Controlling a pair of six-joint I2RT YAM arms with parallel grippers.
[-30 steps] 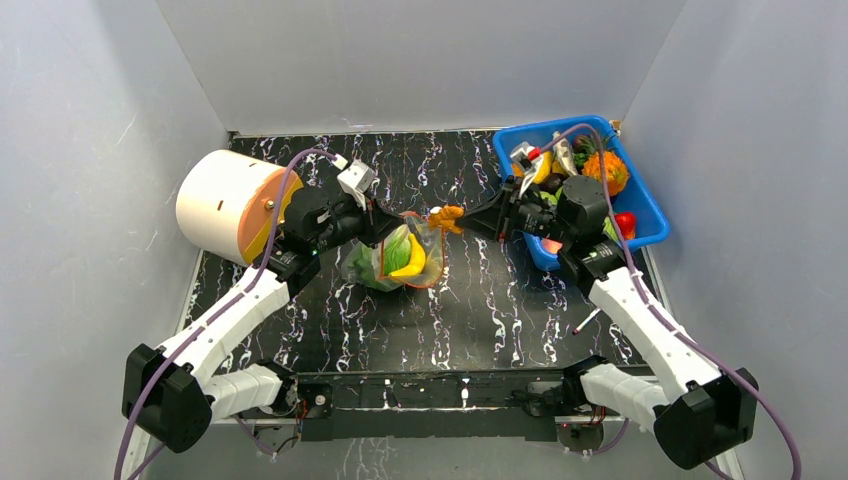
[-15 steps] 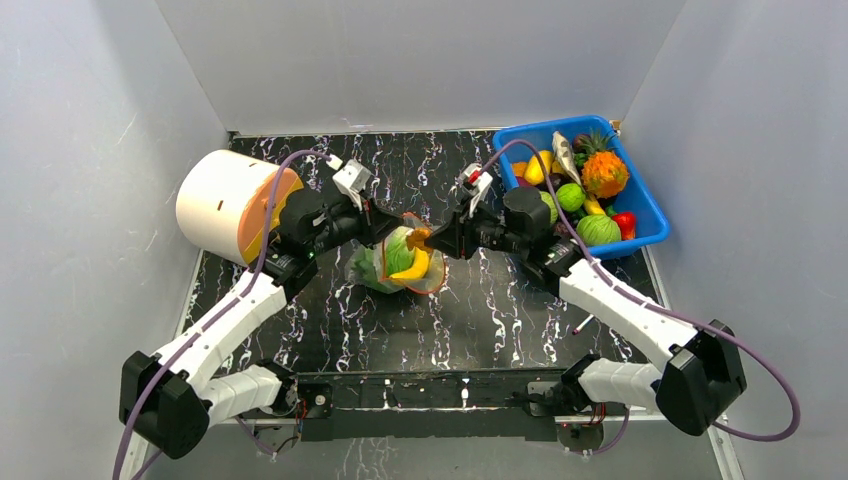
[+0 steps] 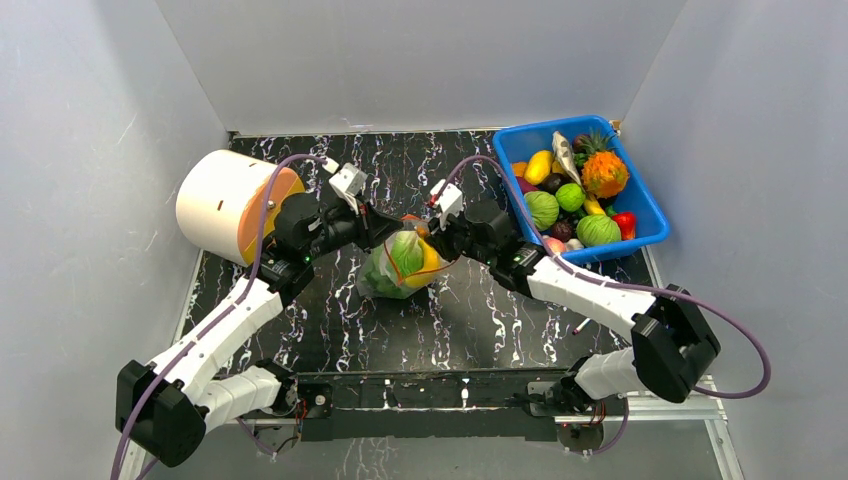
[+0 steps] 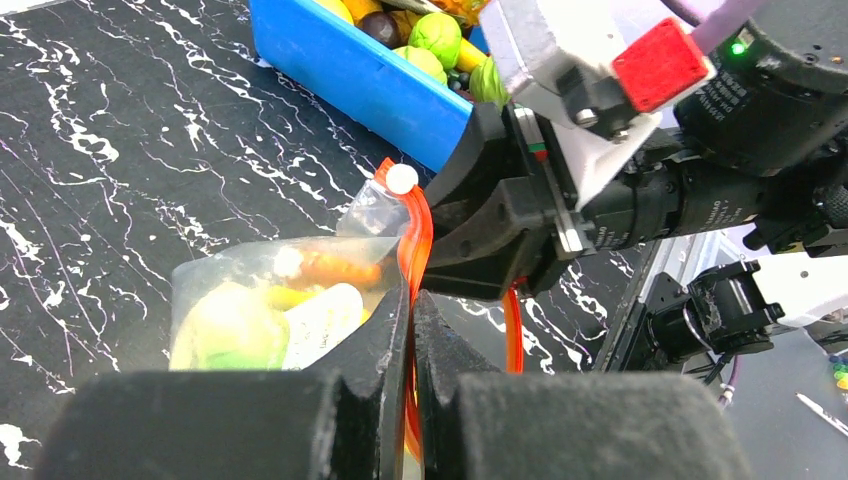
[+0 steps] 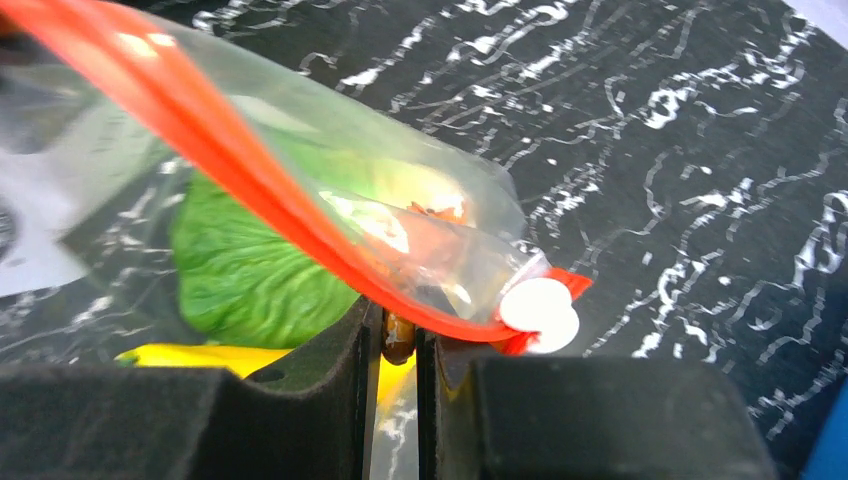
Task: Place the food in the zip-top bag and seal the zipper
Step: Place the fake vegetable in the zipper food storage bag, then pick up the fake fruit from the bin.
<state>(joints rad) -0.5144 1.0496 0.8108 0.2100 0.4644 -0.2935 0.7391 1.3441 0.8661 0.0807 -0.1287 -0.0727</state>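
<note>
The clear zip-top bag (image 3: 398, 265) lies mid-table with a green leaf (image 3: 405, 250) and a yellow banana-like piece (image 3: 431, 258) inside. My left gripper (image 3: 385, 226) is shut on the red zipper strip (image 4: 415, 235) and holds the mouth up. A white slider (image 4: 401, 179) sits at the strip's end. My right gripper (image 3: 440, 238) is at the bag's mouth, shut on a small orange toy piece (image 5: 398, 337) just under the zipper (image 5: 250, 170). The right wrist view shows the leaf (image 5: 250, 280), the banana piece (image 5: 200, 355) and the slider (image 5: 540, 308). A pale piece (image 4: 320, 315) shows through the bag (image 4: 200, 285).
A blue bin (image 3: 640, 205) with several toy fruits stands at the back right; its wall shows in the left wrist view (image 4: 350, 70). A big white-and-orange cylinder (image 3: 225, 205) lies at the back left, beside the left arm. Grey walls enclose the black marbled table (image 3: 480, 310).
My right gripper lowered the orange piece and moved it slightly left at the bag's mouth. The bag shifted slightly and now looks fuller. The left gripper kept its hold.
</note>
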